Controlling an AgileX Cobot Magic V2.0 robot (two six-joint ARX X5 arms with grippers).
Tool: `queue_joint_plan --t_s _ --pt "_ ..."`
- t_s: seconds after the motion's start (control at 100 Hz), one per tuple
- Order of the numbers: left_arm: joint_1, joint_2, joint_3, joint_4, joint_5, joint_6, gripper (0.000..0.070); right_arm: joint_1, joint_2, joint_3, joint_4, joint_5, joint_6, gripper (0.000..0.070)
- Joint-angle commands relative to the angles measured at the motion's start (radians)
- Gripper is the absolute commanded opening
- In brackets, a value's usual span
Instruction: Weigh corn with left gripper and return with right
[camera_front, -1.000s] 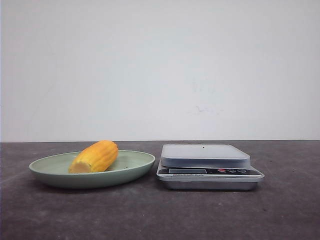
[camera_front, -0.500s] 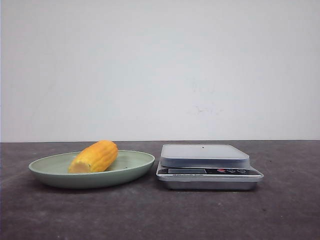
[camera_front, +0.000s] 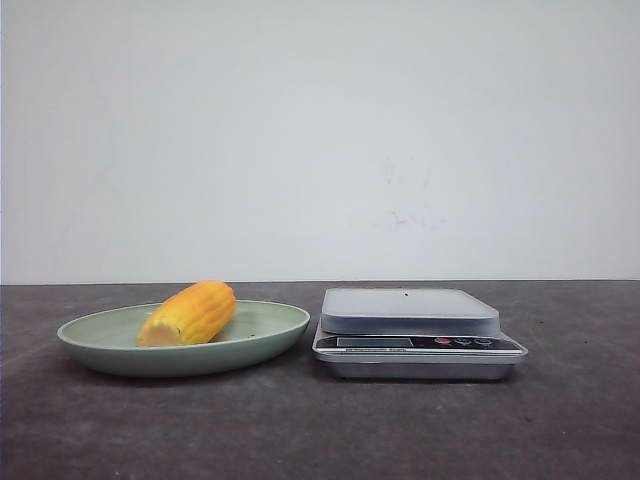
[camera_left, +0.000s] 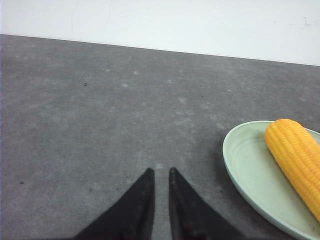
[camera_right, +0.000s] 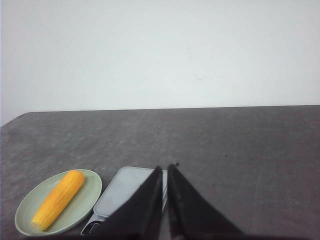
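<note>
The corn (camera_front: 190, 313), a stubby yellow-orange cob, lies on a pale green plate (camera_front: 270, 335) at the left of the dark table. It also shows in the left wrist view (camera_left: 297, 160) and the right wrist view (camera_right: 58, 199). A silver kitchen scale (camera_front: 415, 330) stands right of the plate with nothing on its platform. My left gripper (camera_left: 160, 172) is shut and empty above bare table, apart from the plate (camera_left: 245, 170). My right gripper (camera_right: 166, 167) is shut and empty, high up and well back from the scale (camera_right: 127, 190). Neither gripper shows in the front view.
A plain white wall stands behind the table's far edge. The dark grey tabletop (camera_front: 320, 440) stretches in front of the plate and the scale and to the right of the scale.
</note>
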Motion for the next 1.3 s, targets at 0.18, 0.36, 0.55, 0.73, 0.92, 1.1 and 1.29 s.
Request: queue_joint_plan --t_s 0.18,0.36,0.55,0.73,0.92,1.1,1.29 --pt "-0.002 0.000 -0.018 -0.004 -0.002 0.009 0.0028 0.005 -0.003 0.011 0.011 0.000 0.000 0.0012" --pt "-0.002 0.000 -0.018 -0.004 -0.002 0.009 0.0028 0.005 -0.003 0.011 0.011 0.000 0.000 0.0012" --pt "-0.002 0.000 -0.018 -0.004 -0.002 0.009 0.0027 0.005 -0.003 0.011 0.011 0.001 -0.055 0.0012" --pt "-0.002 0.000 -0.018 -0.004 -0.002 0.009 0.0028 -0.028 -0.004 0.000 0.076 0.017 -0.125 0.0012" --pt "-0.002 0.000 -0.018 -0.004 -0.002 0.009 0.0028 -0.321 -0.049 -0.108 0.273 -0.083 -0.207 0.0012" --pt "-0.002 0.000 -0.018 -0.004 -0.002 0.009 0.0027 -0.539 -0.119 -0.313 0.469 -0.246 -0.277 0.0012" --pt "-0.002 0.000 -0.018 -0.004 -0.002 0.009 0.0027 -0.622 -0.134 -0.511 0.574 -0.317 -0.267 0.0012"
